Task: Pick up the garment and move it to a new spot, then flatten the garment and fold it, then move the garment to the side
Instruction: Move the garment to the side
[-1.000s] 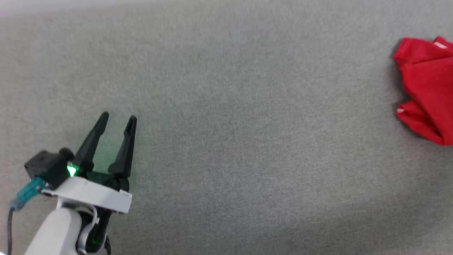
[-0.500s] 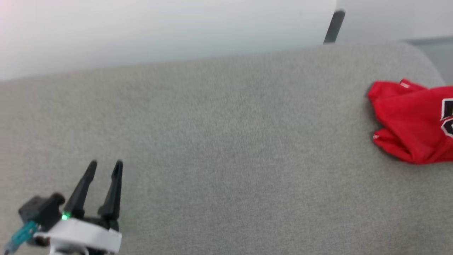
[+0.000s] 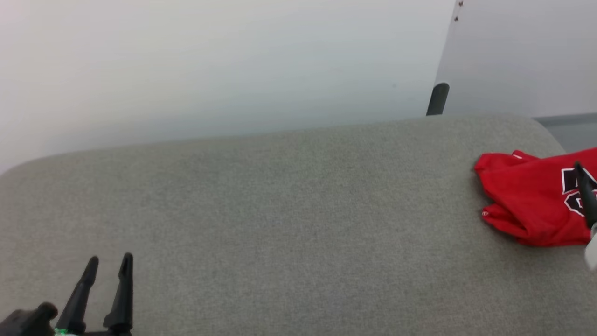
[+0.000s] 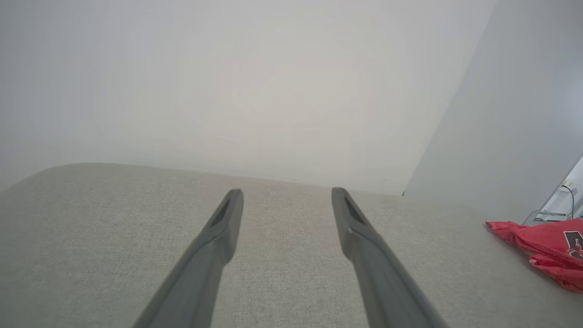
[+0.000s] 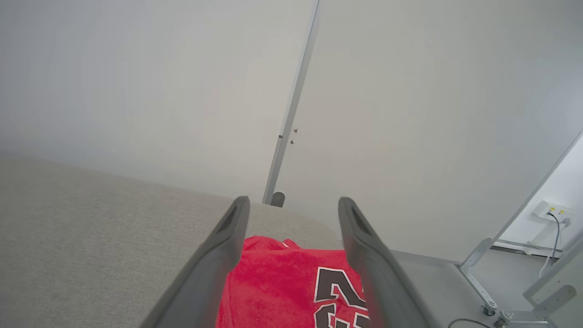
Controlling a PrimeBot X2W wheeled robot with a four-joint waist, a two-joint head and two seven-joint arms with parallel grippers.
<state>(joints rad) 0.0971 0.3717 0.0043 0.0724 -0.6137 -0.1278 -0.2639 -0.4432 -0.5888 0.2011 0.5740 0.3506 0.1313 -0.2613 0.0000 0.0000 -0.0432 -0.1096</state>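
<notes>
Over the last second the whole head view swung upward, which was the camera's move and not the things'. A pale wall [image 3: 210,60] and a dark post [image 3: 437,99] had come into the upper half of the frame, and the grey padded surface [image 3: 280,219] had slid down. The garment [image 3: 527,205] lay crumpled at the right edge of the frame, near the surface's far right corner. Part of its black number now showed where a second before there were only red folds. The left gripper [image 3: 110,257] had sunk to the lower left corner, its fingers parted and empty, well apart from the garment. The left wrist view showed the same spread fingers over bare surface, with the garment far off at the right. The new arrival was the right gripper [image 5: 294,202]: one dark finger [image 3: 586,196] had appeared at the right edge of the head view, across the number. In its own wrist view the fingers stood apart with nothing pinched, and the garment lay just beyond and below them. My reading was that the pick-up had not begun but was close, with the right arm lined up for the first grasp
</notes>
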